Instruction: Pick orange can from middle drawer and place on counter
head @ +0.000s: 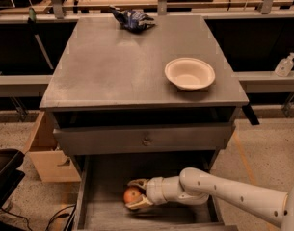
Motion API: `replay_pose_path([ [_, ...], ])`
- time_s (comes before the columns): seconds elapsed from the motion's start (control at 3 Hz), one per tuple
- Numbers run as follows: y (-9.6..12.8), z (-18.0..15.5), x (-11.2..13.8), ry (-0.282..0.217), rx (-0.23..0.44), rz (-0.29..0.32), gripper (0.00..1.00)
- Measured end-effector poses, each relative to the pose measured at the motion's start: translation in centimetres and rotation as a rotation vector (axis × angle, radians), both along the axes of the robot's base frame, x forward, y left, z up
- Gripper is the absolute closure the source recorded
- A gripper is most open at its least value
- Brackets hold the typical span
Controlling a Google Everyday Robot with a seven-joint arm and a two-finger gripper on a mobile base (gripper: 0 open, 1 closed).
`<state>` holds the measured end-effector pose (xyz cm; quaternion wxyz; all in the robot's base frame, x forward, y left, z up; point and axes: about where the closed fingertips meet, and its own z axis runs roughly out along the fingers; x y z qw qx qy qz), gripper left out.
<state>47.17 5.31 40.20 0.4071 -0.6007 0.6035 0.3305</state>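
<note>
While the arm reaches in from the right, the tool (138,194) is low inside the open middle drawer (106,176), near its front left part.

- Tool state: one finger lies on the far side of the orange can (131,195) and one on the near side. Both appear to touch it, so I read it as clamped on the can.
- Can position: on or just above the drawer floor, at the tool's tip and to the left of the wrist.
- Orientation: the can looks round, with no long axis evident. I cannot tell which way it points.
- Key relation: the desk (118,66) lies above and behind the can, past the closed drawer front (145,139). Judgement: the can must come out forward before it rises.
- Desk also carries a white bowl (190,73) and a blue bag (132,19).
</note>
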Motion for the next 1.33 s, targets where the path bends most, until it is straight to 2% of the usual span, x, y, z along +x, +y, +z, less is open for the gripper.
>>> replay_pose_path([
  [0.33,0.16,-0.02,-0.08,0.001,0.001,0.003,0.59],
  [0.67,0.38,-0.04,-0.19,0.003,0.003,0.007,0.29],
  [1.0,0.53,-0.05,-0.27,0.004,0.005,0.009,0.04],
  [1.33,0.63,-0.06,-0.32,0.005,0.006,0.011,0.00],
])
